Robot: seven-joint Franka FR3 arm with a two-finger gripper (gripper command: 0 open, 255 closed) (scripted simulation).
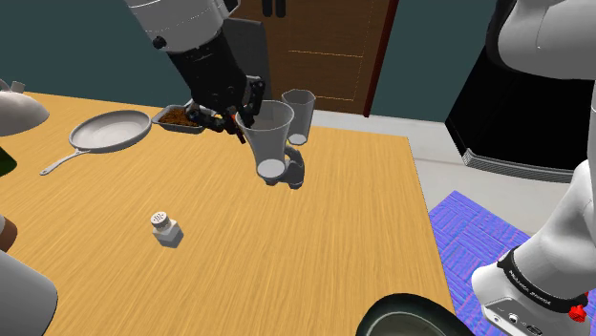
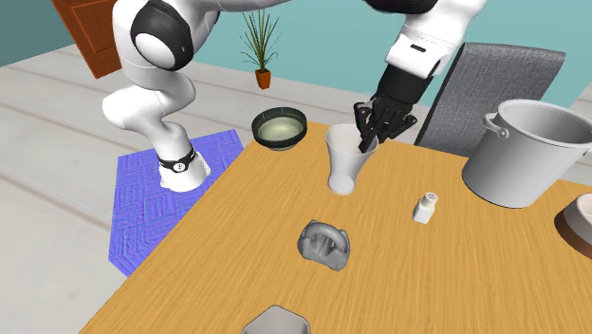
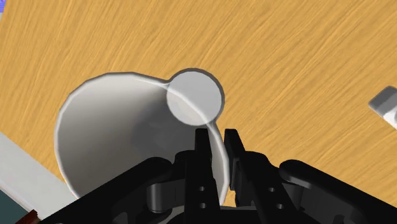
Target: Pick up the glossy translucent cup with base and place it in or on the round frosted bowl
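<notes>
Black gripper (image 3: 216, 135) is pinched narrow on the wall of the translucent white cup (image 3: 121, 121), one finger inside the mouth and one outside, just below the rim; the cup hangs from that grip over the wooden table (image 1: 334, 258), toward the end nearest the arm's stand; whether its base touches the wood I cannot tell; its long axis is close to upright, wide mouth up and small round base (image 1: 276, 170) down, leaning a little in the shoulder view; the round bowl (image 2: 279, 128), dark-rimmed and pale inside, sits at the table's corner by the stand, near the cup, with bare wood between them; on the cup's other side a lumpy grey object (image 2: 325, 244) lies well apart from it, and a faceted grey cup (image 1: 299, 107) stands at the far edge; a small salt shaker (image 2: 426, 207) stands near the cup toward the opposite long edge, where a large grey pot (image 2: 527, 152) sits; a frying pan (image 1: 110, 132) and a tray of brown food (image 1: 177, 117) lie by the far corner; a blue mat (image 2: 157, 204) covers the floor beside the table; white lettering on the dark band (image 1: 528, 283) at the arm's foot is too small to read
</notes>
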